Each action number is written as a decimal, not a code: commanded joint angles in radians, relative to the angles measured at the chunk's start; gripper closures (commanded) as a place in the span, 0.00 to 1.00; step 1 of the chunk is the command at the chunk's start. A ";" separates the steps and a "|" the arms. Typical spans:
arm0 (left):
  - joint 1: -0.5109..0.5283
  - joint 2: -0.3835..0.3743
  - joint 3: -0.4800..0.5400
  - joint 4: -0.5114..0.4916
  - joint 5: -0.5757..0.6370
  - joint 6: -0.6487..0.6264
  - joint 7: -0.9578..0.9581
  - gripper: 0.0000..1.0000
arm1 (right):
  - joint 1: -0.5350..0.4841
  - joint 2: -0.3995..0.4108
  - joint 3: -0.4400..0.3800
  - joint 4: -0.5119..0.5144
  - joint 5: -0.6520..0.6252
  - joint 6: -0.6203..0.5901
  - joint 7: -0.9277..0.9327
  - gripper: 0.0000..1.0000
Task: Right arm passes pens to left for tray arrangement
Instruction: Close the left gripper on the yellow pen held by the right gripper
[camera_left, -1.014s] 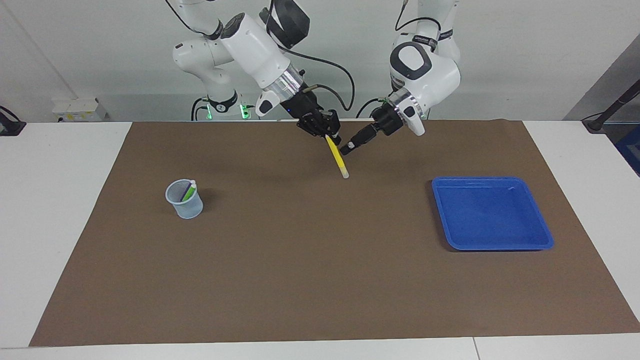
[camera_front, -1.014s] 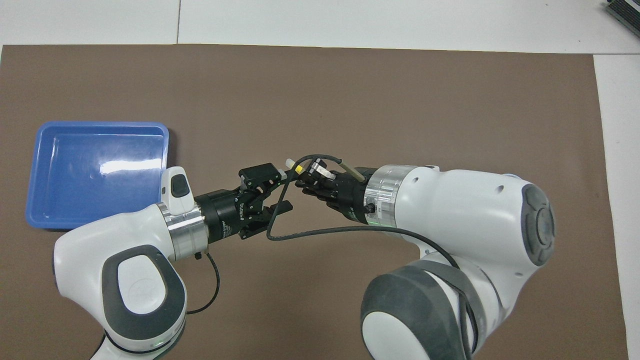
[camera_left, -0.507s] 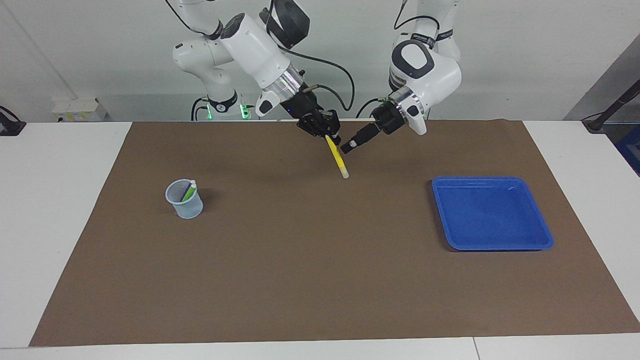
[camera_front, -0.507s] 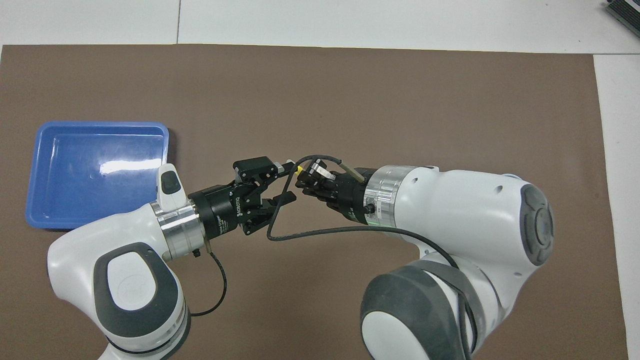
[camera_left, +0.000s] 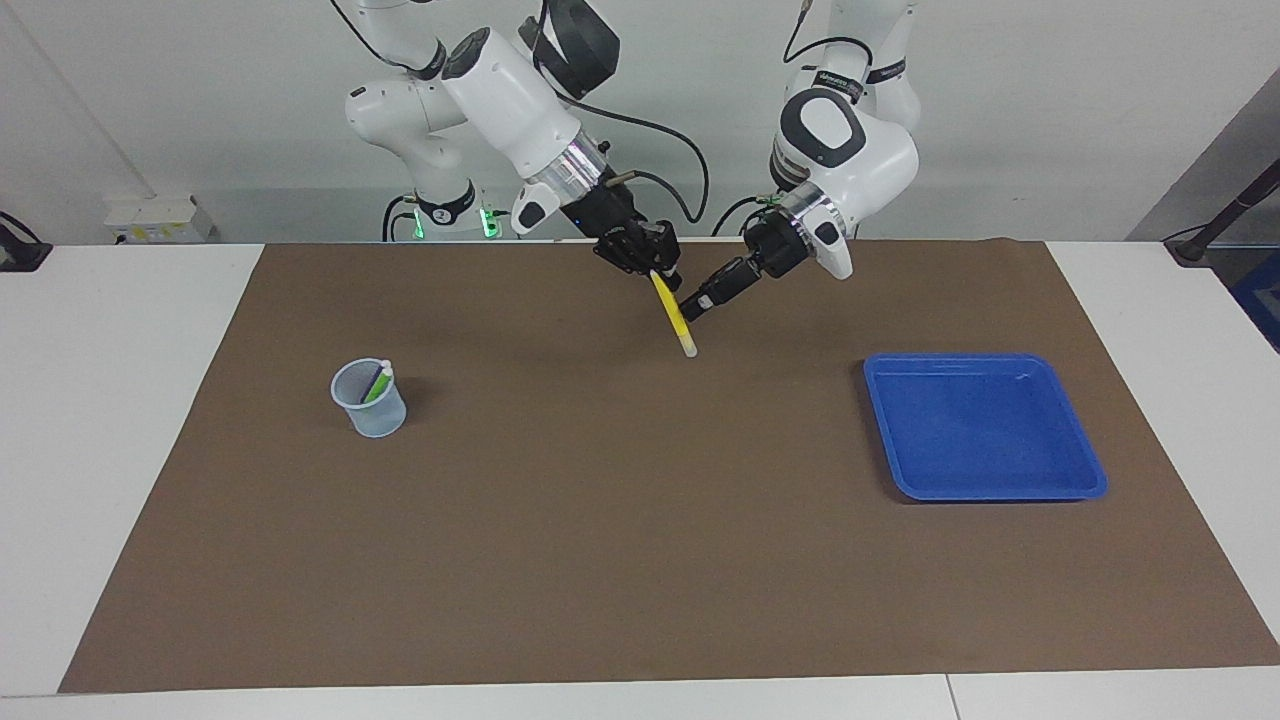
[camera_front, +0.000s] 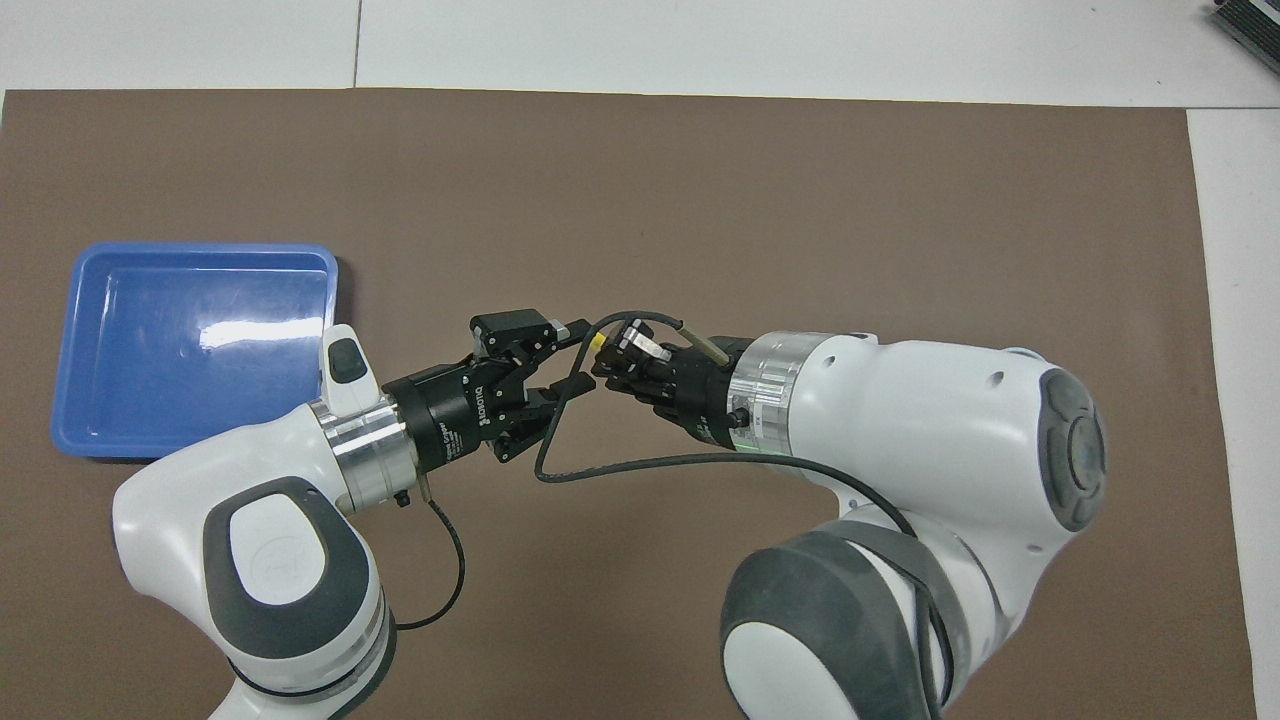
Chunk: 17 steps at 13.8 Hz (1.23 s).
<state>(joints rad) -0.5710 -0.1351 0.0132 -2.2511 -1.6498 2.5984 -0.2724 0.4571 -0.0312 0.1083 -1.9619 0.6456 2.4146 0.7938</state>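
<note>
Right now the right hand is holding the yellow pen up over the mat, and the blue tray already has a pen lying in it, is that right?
Not quite. The right hand does hold the yellow pen over the mat, but the blue tray has no pen in it; the overhead view shows only bare blue plastic.

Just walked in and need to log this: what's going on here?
The right gripper holds a yellow pen in the air over the mat, and the left gripper has come in beside it to take it. The blue tray has no pens in it yet. Other pens wait in the cup.
</note>
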 joint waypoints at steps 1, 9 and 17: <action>-0.020 0.025 0.004 0.031 -0.025 0.038 0.018 0.40 | 0.002 -0.021 -0.001 -0.020 0.023 -0.002 -0.011 1.00; -0.021 0.028 -0.021 0.035 -0.059 0.065 0.024 0.84 | 0.002 -0.021 -0.001 -0.020 0.023 -0.002 -0.011 1.00; -0.039 0.026 -0.021 0.030 -0.053 0.069 0.090 1.00 | 0.002 -0.021 -0.001 -0.020 0.023 -0.003 -0.011 1.00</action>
<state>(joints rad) -0.5728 -0.1157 -0.0148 -2.2209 -1.6874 2.6429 -0.2283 0.4615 -0.0329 0.1097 -1.9680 0.6470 2.4058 0.7937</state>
